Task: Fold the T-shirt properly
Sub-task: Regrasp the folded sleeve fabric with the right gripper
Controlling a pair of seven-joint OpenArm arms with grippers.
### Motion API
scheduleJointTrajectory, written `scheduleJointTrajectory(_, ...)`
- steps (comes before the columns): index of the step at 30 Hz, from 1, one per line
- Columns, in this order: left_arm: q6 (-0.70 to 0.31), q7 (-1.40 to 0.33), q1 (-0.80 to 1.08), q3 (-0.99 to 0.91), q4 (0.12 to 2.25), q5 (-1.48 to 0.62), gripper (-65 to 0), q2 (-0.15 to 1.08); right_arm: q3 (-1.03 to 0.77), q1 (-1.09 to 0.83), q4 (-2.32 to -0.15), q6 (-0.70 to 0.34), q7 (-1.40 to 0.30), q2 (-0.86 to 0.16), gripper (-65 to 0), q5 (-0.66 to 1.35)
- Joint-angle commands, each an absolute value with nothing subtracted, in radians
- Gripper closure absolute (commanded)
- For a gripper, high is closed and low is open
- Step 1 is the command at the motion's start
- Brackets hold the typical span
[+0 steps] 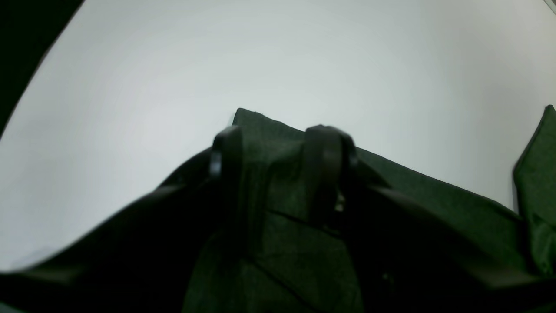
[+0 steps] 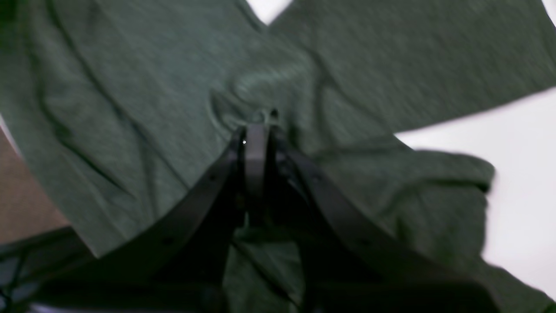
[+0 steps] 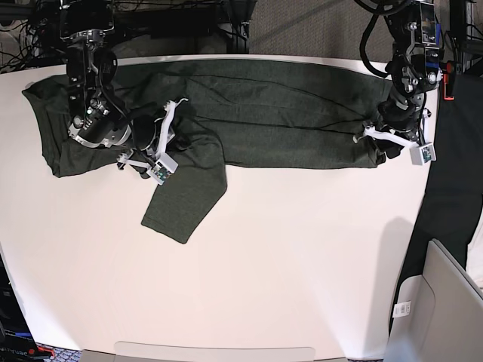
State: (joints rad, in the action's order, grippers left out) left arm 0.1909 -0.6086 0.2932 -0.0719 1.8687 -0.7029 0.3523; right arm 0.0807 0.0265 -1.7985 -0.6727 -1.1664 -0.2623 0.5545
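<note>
the large dark olive-green heathered knit t-shirt (image 3: 249, 113) lies stretched along the far side of the flat white table (image 3: 302, 264), one long sleeve trailing toward the near left. the left gripper (image 1: 282, 152), at the far right end of the cloth, has its black fingers spread apart over a folded edge, straddling it rather than pinching. the right gripper (image 2: 258, 126), at the far left, has its jaws still almost closed on a puckered bunch of the thin knit. the step in hand looks like the right gripper starting to let go of the cloth; to fold it well after that, the left gripper would need to close squarely on the edge before any lift, and both arms should rise evenly so the soft, limp fabric does not sag or wrinkle further.
</note>
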Motion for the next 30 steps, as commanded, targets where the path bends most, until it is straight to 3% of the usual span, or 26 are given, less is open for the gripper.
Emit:
scheduleJointTrajectory(1, 0.186, -0.59, 0.285, -0.076, 1.885, -0.702, -23.7, 0.364, 0.077, 0.038, -1.839, -0.673, -1.145, -0.268, -7.5, 0.573)
scheduleJointTrajectory(9, 0.186, -0.591, 0.283, -0.076, 1.883, -0.702, -23.7, 0.364, 0.079, -0.016, -1.874, -0.633, -1.145, -0.257, -18.8, 0.59)
scheduleJointTrajectory(15, 0.186, -0.591, 0.282, -0.067, 1.883, -0.702, -23.7, 0.363, 0.099, -0.01, -1.885, -0.633, -1.139, -0.246, -37.0, 0.608)
scheduleJointTrajectory(24, 0.186, -0.587, 0.282, -0.048, 1.883, -0.7, -23.7, 0.363, -0.097, 0.073, -1.805, -0.627, -1.081, -0.248, -37.9, 0.608)
scheduleJointTrajectory(30, 0.186, -0.587, 0.282, -0.048, 1.883, -0.7, -23.7, 0.363, -0.127, 0.217, -1.641, -0.625, -1.079, -0.263, -37.9, 0.607)
